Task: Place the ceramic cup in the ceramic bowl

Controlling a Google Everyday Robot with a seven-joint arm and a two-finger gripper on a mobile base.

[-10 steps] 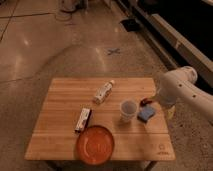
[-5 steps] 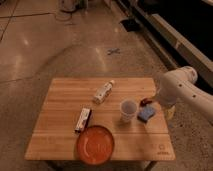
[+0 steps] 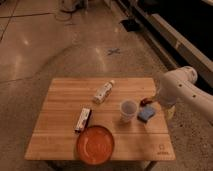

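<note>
The white ceramic cup (image 3: 128, 110) stands upright on the wooden table (image 3: 62, 105), right of centre. The orange-red ceramic bowl (image 3: 95, 145) sits near the table's front edge, to the left of and in front of the cup, and holds nothing. My white arm (image 3: 182, 92) reaches in from the right. My gripper (image 3: 150, 102) is at the arm's lower end over the table's right edge, just right of the cup and apart from it, near a small red object (image 3: 144, 101).
A blue sponge-like block (image 3: 146, 114) lies just right of the cup. A white labelled bottle (image 3: 103, 92) lies on its side behind the cup. A white-topped box with a black side lies left of the cup. Polished floor surrounds the table.
</note>
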